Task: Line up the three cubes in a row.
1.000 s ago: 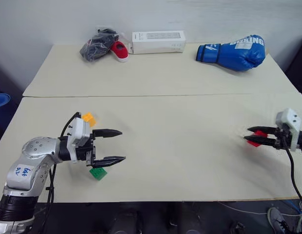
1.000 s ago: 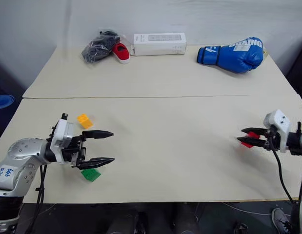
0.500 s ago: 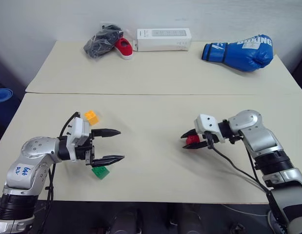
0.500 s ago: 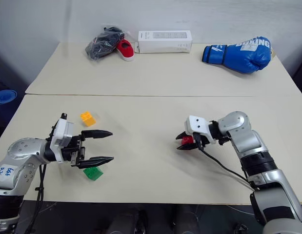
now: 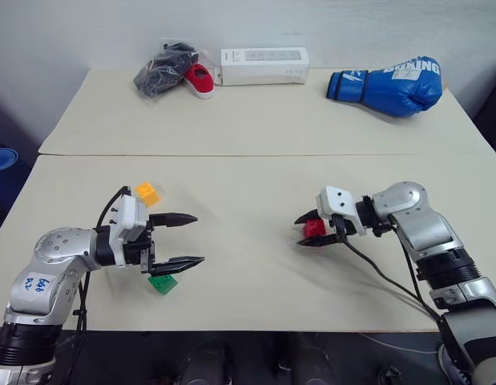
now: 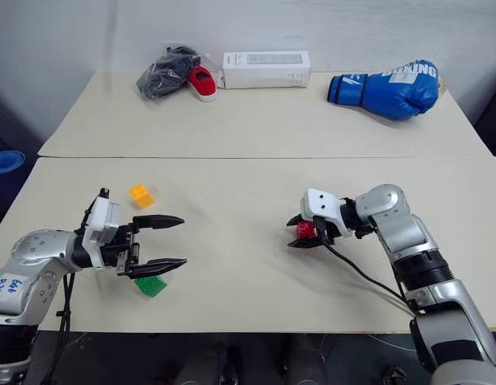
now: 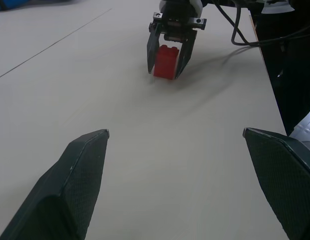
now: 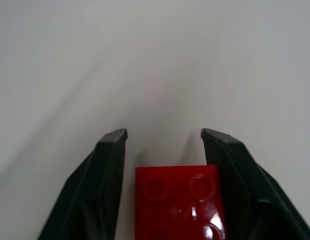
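Observation:
The red cube (image 5: pixel 316 229) rests on the table's middle right. It sits between the fingers of my right gripper (image 5: pixel 300 231), which stands open, with a narrow gap showing beside the cube (image 8: pixel 177 200) in the right wrist view. My left gripper (image 5: pixel 198 238) hovers open and empty over the near left of the table, pointing right. The green cube (image 5: pixel 162 283) lies just below its lower finger. Behind that wrist sits the orange-yellow cube (image 5: pixel 147 193). The left wrist view looks across bare table at the red cube (image 7: pixel 166 62) between the other gripper's fingers.
Along the far edge lie a blue boxing glove (image 5: pixel 388 76), a white box (image 5: pixel 264 66), and a red shoe (image 5: pixel 198 80) beside a dark bag (image 5: pixel 161 70). A seam (image 5: pixel 256 156) splits the far table (image 5: pixel 256 120) from the near one. A cable (image 5: pixel 384 277) trails from my right wrist.
My right gripper swept from the right edge to the table's middle with the red cube, then its fingers spread off the cube. The left gripper has stayed put and open.

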